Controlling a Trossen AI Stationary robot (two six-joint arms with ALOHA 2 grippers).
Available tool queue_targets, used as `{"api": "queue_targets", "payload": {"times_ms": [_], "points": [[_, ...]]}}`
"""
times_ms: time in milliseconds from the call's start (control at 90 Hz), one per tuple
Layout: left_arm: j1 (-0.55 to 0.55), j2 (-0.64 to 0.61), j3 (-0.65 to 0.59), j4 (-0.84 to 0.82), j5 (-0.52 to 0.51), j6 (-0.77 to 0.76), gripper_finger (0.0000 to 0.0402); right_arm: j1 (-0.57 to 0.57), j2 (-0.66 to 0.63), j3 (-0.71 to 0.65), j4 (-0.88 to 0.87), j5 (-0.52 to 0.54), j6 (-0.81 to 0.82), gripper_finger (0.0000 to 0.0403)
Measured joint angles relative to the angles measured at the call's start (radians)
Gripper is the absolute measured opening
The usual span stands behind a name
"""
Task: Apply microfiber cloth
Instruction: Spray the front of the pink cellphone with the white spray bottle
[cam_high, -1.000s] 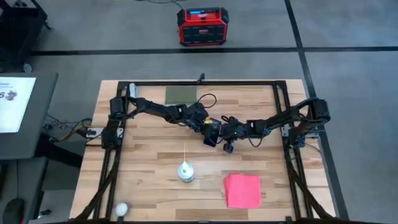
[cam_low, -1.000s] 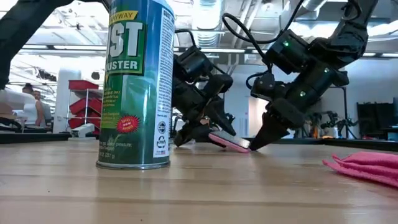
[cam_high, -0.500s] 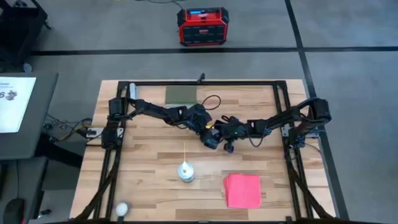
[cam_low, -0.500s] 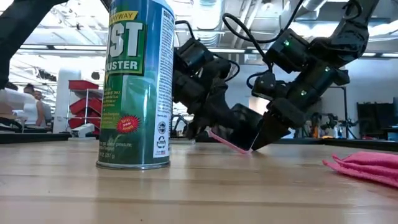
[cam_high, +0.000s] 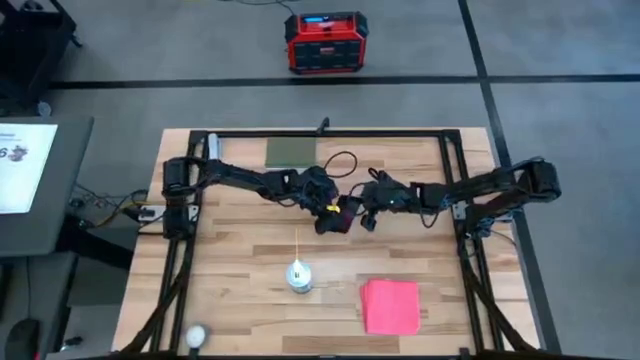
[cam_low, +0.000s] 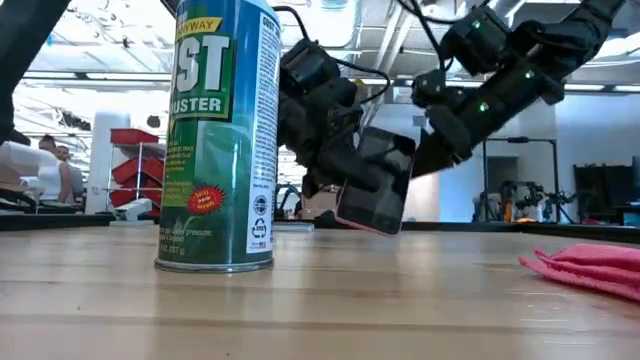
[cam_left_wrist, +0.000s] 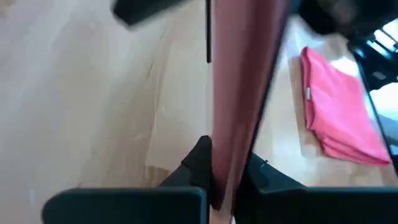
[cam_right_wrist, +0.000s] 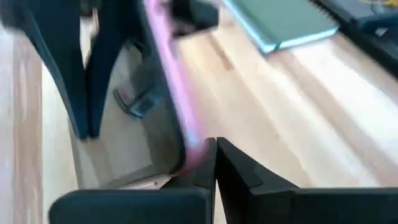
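From above, our left gripper (cam_high: 333, 217) and right gripper (cam_high: 366, 207) meet mid-table around the phone (cam_high: 341, 214), likely steadying it for wiping. The microfiber cloth (cam_high: 390, 305) lies well apart from both jaws, a flat pinkish-red square.

At table height, the phone (cam_low: 375, 182) hangs tilted off the wood.

Our left wrist shows jaws pinched on its edge; folded cloth (cam_left_wrist: 341, 111) beyond.

Our right wrist shows jaws nearly together; whether they clamp the phone, we cannot tell.
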Motion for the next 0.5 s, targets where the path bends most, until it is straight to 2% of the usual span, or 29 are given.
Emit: {"api": "queue_targets", "payload": {"times_ms": [311, 500], "points": [[-0.014, -0.019, 0.000, 0.020, -0.075, 0.063, 0.0004, 0.001, -0.004, 0.002, 0.065, -0.005, 0.008, 0.0000], [0.002, -0.129, 0.002, -0.059, -0.168, 0.145, 0.0004, -0.002, -0.042, 0.006, 0.078, -0.013, 0.010, 0.0000]]}}
